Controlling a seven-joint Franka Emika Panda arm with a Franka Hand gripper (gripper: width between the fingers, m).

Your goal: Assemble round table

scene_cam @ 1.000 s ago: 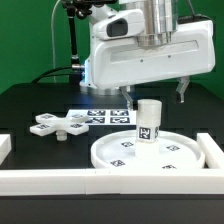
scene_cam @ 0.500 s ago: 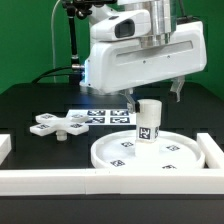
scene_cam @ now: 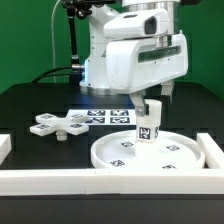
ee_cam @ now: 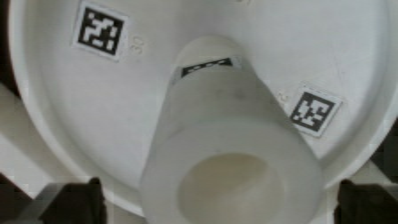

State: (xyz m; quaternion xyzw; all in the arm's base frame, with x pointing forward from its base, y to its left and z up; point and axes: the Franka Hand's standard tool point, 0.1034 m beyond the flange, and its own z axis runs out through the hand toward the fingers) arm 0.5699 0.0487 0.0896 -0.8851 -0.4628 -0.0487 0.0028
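The short white plastic cylinder leg [scene_cam: 148, 124] stands on the rimmed white round disc [scene_cam: 101, 152], both wearing black-and-white square tags; the gripper [scene_cam: 149, 100] is spread astride its top.

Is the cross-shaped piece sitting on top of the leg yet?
No, the cross-shaped foot piece stands on its short peg on the black table, apart from the upright leg on the disc.

Two cameras, both trained on the round disc [scene_cam: 178, 158].
The exterior one stands back from the disc, slightly above it, facing the arm [scene_cam: 135, 60]. The wrist one hangs close over the disc, looking down the upright leg [ee_cam: 222, 150]. Both views share disc and leg.
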